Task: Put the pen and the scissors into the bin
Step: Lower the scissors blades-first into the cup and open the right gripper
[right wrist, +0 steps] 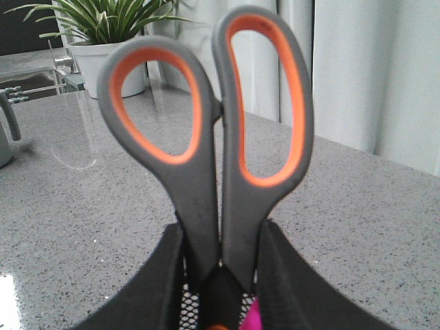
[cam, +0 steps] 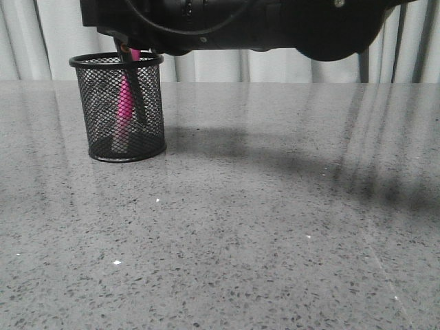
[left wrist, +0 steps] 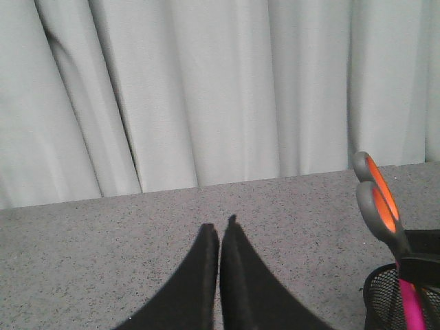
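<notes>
The bin [cam: 126, 110], a black wire-mesh cup, stands at the far left of the grey table. The pink pen [cam: 124, 103] stands inside it, and the dark scissors blades [cam: 138, 96] reach down into it beside the pen. In the right wrist view my right gripper [right wrist: 221, 237] is shut on the scissors [right wrist: 206, 144] just below the orange-lined loops, over the bin's mesh [right wrist: 194, 306] and the pen [right wrist: 253, 317]. My left gripper [left wrist: 220, 230] is shut and empty above the table, beside the bin [left wrist: 388, 295]; the scissors handles [left wrist: 378, 199] and the pen [left wrist: 412, 302] show there too.
A pale curtain [cam: 275, 69] hangs behind the table's far edge. A potted plant [right wrist: 103, 31] in a white pot stands at a far part of the table in the right wrist view. The black arms [cam: 275, 24] fill the top of the front view.
</notes>
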You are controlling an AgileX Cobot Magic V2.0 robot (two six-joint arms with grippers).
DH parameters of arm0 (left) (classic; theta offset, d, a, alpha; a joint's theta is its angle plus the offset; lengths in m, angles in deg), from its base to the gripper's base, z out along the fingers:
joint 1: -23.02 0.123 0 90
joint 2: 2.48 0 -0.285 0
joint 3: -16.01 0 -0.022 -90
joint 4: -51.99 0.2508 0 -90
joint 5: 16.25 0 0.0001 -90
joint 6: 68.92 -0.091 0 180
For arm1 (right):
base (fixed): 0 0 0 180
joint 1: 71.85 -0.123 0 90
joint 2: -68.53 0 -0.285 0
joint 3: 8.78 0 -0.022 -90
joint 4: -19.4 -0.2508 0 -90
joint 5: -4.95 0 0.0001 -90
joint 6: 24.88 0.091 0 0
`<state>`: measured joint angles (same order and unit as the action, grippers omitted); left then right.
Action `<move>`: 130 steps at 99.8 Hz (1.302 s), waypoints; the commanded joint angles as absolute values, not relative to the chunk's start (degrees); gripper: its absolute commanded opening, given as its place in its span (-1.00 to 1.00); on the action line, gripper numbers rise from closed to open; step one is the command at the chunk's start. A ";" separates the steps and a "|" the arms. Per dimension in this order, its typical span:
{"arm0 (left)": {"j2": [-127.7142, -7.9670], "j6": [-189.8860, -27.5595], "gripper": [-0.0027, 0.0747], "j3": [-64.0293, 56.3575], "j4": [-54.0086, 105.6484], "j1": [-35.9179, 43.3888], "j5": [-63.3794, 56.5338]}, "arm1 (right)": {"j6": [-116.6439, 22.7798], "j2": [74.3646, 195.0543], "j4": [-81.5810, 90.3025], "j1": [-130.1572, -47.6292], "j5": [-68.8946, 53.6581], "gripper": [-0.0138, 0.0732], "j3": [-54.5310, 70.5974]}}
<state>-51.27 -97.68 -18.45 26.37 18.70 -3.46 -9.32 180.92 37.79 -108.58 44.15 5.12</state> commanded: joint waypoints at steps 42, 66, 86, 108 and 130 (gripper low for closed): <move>-51.02 -97.09 -0.99 -16.92 25.37 18.76 -7.70 | -9.73 178.18 40.43 -108.26 45.88 -0.86 3.77; -51.02 -97.09 -0.99 -16.92 25.37 18.76 -7.70 | -9.73 178.18 41.40 -108.45 46.33 -0.86 4.59; -51.02 -97.09 -0.99 -16.92 25.37 18.76 -7.70 | -9.73 178.18 41.40 -108.45 46.68 -0.86 4.73; -51.02 -97.09 -0.99 -16.92 25.37 18.76 -7.70 | -9.73 178.18 41.40 -108.45 47.47 -0.65 4.73; -51.02 -97.09 -0.99 -16.92 25.37 18.76 -7.70 | -9.73 177.90 41.40 -108.00 47.60 0.02 4.73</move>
